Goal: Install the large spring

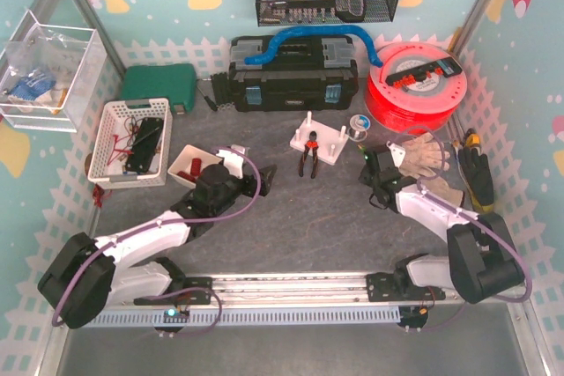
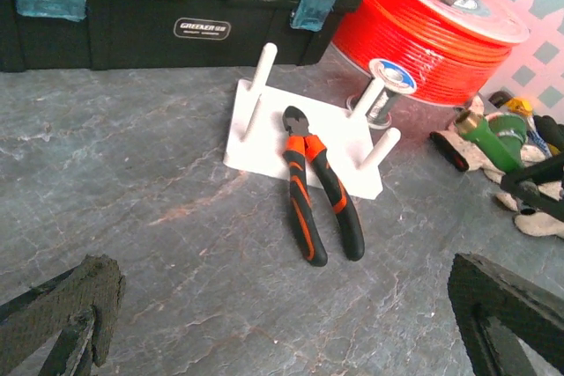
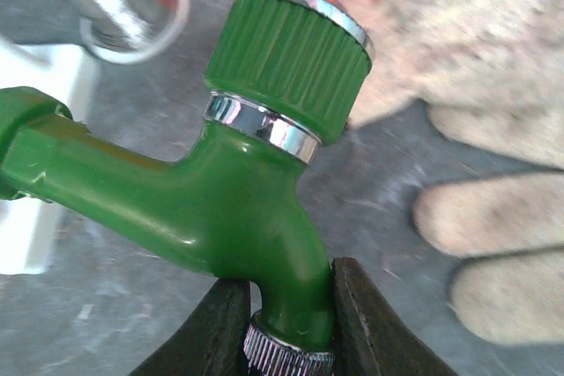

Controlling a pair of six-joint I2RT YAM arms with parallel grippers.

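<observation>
The large spring cannot be made out with any certainty in these views, so its place is unknown; it may lie among the clutter in the white basket [image 1: 132, 140], but that is only a guess.

From above, the left pincer [image 1: 264, 180] hovers released over the bare tabletop [image 1: 291, 226], short of the white peg stand [image 1: 319, 140], with the pliers [image 1: 308, 162] lying against the stand's near edge. The right pincer [image 1: 368, 163] sits beside the work gloves [image 1: 423, 154], with something small and green in it.

The left wrist view shows that arm's fingers [image 2: 62, 314] spread wide with nothing between them. The stand's pegs carry nothing; a small wire spool [image 2: 386, 85] stands just behind it.

The right wrist view shows the right pincer clenched on the lower spout of a green tap [image 3: 264, 173], held clear of the tabletop with a glove behind it.

As I judge it, the installing has not begun: no spring is gripped or seated anywhere visible. It has yet to be found, picked up and fitted, and the tap presumably set down or held steady for that.
</observation>
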